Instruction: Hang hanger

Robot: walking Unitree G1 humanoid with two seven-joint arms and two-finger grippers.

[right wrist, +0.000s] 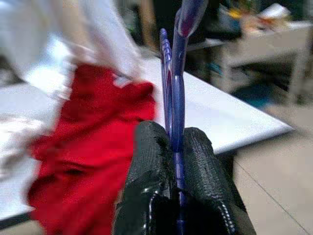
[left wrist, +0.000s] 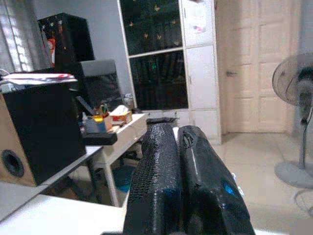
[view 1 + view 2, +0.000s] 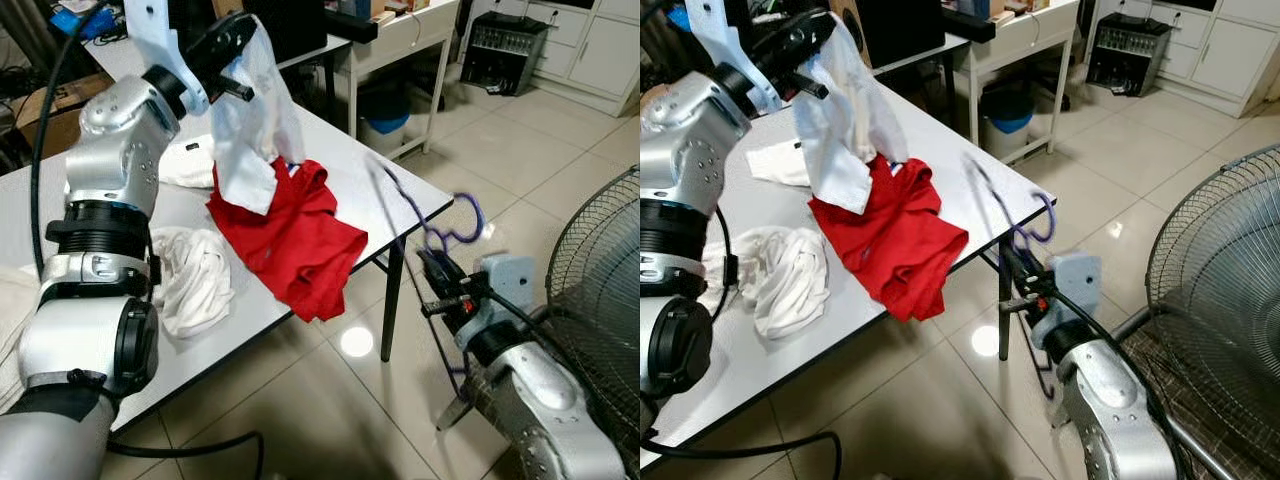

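1. The left hand (image 3: 243,55) was raised above the far side of the white desk (image 3: 390,180), its two black fingers (image 2: 161,186) pressed together on a white garment (image 3: 250,130).
2. That white garment hung down from the left hand, and its lower edge draped over a red garment (image 3: 300,240) lying crumpled on the desk near the front edge.
3. The right hand (image 3: 440,275) was off the desk's near corner, over the tiled floor (image 3: 480,150), with its fingers (image 1: 146,181) clamped on the hanger (image 3: 440,225).
4. The hanger was purple and thin, blurred in the head views; its hook curled just beside the desk corner, and one arm reached up over the desk edge towards the red garment.
5. In the right wrist view, the hanger's purple wire ran straight up between the two finger pads, with the red garment to its left.
6. A second white cloth (image 3: 195,275) lay bunched on the desk beside the red garment.
7. A standing fan (image 3: 595,270) stood on the floor at the robot's right.
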